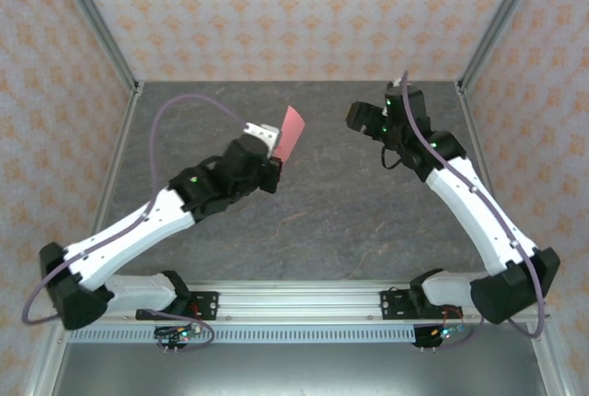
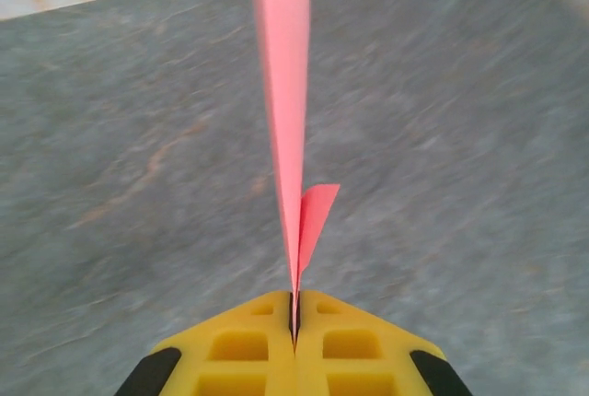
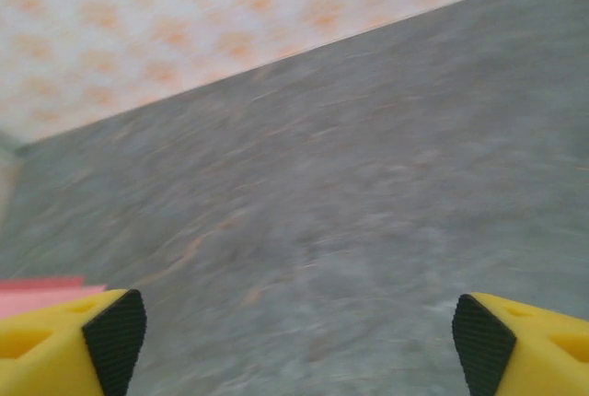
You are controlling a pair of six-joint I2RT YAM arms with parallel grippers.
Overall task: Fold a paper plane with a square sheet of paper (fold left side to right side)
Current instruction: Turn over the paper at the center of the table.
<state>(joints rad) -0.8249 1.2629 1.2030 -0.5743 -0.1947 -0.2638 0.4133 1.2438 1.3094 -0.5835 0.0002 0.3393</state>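
The paper plane [image 1: 293, 131] is salmon-pink paper folded into a narrow, long shape, held up off the grey table [image 1: 350, 221] left of centre. My left gripper [image 1: 275, 153] is shut on its lower end. In the left wrist view the paper plane [image 2: 283, 92] stands edge-on, rising from the closed yellow jaws of the left gripper [image 2: 295, 308], with a small flap sticking out to the right. My right gripper [image 1: 365, 120] hangs apart to the right of the paper, open and holding nothing. In the right wrist view, the right gripper [image 3: 299, 331] has its black pads [image 3: 115, 331] spread wide over bare table, and a pink strip of the paper plane [image 3: 37, 293] shows at the left edge.
Patterned orange-and-white walls [image 1: 276, 9] and metal frame posts [image 1: 97, 23] enclose the table on three sides. A metal rail [image 1: 304, 302] runs along the near edge, carrying both arm bases. A purple cable [image 1: 189, 101] loops above the left arm.
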